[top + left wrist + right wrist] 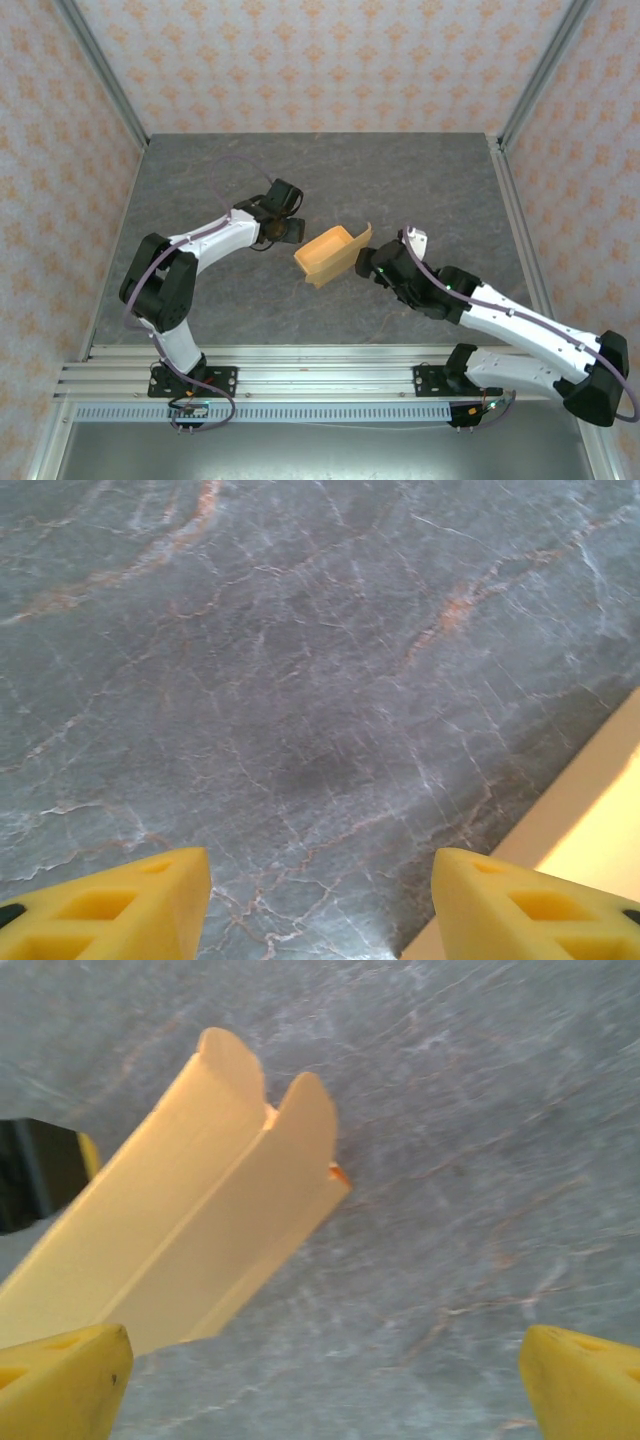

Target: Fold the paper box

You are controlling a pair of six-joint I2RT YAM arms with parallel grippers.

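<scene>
Tan-orange kraft card paper box (330, 255) is sitting mid-way across the grey marbled table (420, 180), between the arms. The left gripper (288, 229) is standing open and empty. The right gripper (320, 1385) is gaping wide, gripping nothing. The right wrist view is adding the box's two rounded end tabs (230, 1060).

Top camera looks down — close wrist cameras both catch the paper box (335, 255).

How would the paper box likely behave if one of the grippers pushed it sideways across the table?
The paper box looks like thin card folded into an open trough, so it is probably light and would slide or spin on the smooth table. Its walls and rounded tabs look unsupported, so a firm pinch would likely flex or crease them.
</scene>
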